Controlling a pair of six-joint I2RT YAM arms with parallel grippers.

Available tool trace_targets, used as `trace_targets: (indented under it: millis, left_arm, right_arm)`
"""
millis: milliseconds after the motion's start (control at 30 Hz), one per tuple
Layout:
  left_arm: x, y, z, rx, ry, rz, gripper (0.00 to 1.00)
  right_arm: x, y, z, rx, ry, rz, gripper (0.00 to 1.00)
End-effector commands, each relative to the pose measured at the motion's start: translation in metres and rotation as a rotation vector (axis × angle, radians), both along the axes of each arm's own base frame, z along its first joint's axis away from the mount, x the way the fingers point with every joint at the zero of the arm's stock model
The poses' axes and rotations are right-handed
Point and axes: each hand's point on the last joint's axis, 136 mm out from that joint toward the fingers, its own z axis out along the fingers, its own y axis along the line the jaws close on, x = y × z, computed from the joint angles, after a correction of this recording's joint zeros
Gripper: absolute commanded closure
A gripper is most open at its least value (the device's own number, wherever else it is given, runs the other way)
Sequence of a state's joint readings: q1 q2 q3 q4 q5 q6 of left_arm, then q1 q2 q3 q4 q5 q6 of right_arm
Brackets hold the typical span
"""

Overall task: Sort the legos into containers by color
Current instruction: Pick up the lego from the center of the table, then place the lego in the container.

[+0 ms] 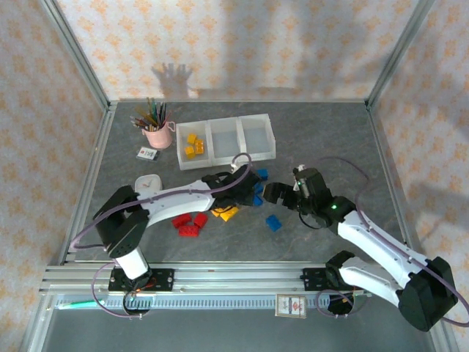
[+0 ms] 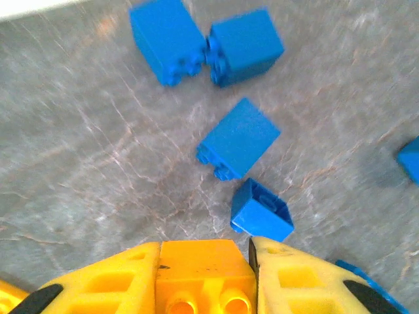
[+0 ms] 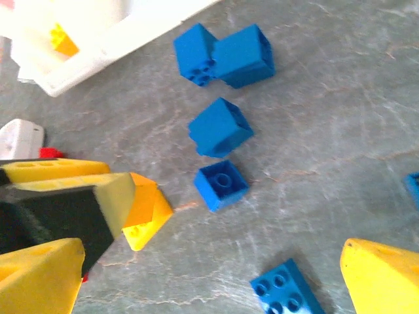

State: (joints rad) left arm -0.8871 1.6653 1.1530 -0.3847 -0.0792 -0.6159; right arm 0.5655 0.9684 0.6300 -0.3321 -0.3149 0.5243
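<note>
Yellow-orange plastic lego brick [image 2: 196, 271] is sitting pinched between the fingers of your left gripper [image 2: 204, 252], low over the grey table [image 1: 330, 147], near loose blue bricks [image 2: 239, 137]. Your right gripper [image 1: 272, 193] is hanging wide open, holding nothing. Be lifting straight up so neighbours aren't dragging, then heading for the translucent-white three-bin tray [image 1: 223, 163], left bin, where yellow bricks [image 1: 192, 144] are lying.

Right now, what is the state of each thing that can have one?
left pincer, shut on an orange brick
right pincer, open, empty
tray, yellow bricks in its left end, rest empty
pink cup, upright, full of pencils
blue bricks, loose on table
red bricks, loose on table
</note>
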Motion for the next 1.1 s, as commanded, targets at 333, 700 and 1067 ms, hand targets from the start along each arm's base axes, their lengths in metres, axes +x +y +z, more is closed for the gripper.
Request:
trace_targets:
  millis: [333,700,1067]
  left_arm:
    - [0.091,0.121,0.077,0.097,-0.231,0.301,0.67]
    - [0.188,0.179,0.056,0.056,-0.238,0.505,0.67]
    - [0.225,0.200,0.023,0.121,-0.191,0.564,0.53]
  right_arm:
    - [0.038,0.063,0.061,0.198,-0.154,0.095,0.00]
    - [0.059,0.074,0.059,0.176,-0.176,0.081,0.00]
    - [0.063,0.075,0.051,0.140,-0.165,0.085,0.00]
